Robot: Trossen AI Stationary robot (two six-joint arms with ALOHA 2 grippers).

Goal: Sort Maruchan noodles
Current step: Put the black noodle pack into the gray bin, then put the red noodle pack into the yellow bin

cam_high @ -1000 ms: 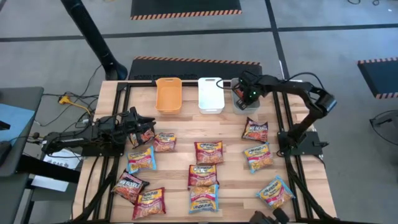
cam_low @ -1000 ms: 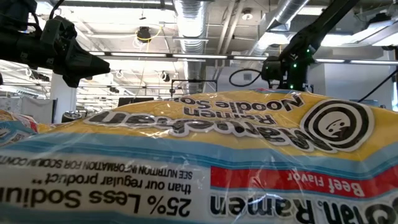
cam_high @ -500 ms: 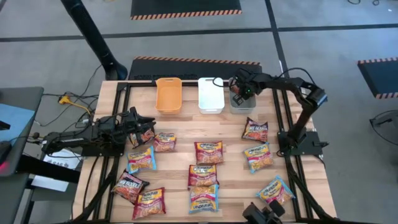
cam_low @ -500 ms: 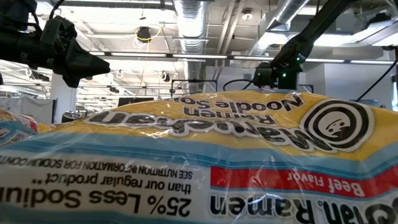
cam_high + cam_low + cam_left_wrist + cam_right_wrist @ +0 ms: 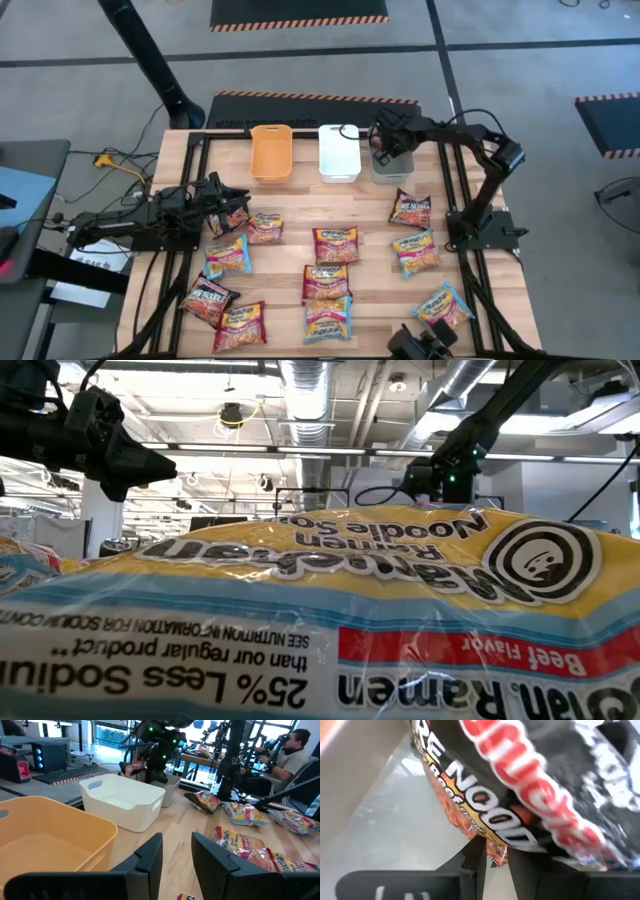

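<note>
While the right gripper (image 5: 382, 137) clamps a dark ramen packet (image 5: 530, 795) over the grey bin (image 5: 392, 166), the left gripper (image 5: 243, 208) hovers beside a packet (image 5: 265, 227). Its jaws stand narrowly apart, holding nothing.

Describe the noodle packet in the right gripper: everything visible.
The packet is crinkly, glossy plastic, dark with red lettering and an orange-printed lower part. The right gripper pinches its edge between its two dark fingers, so it hangs over the inside of the grey bin at the table's far side. In the left wrist view it shows just above that bin's rim. Nothing else touches it.
</note>
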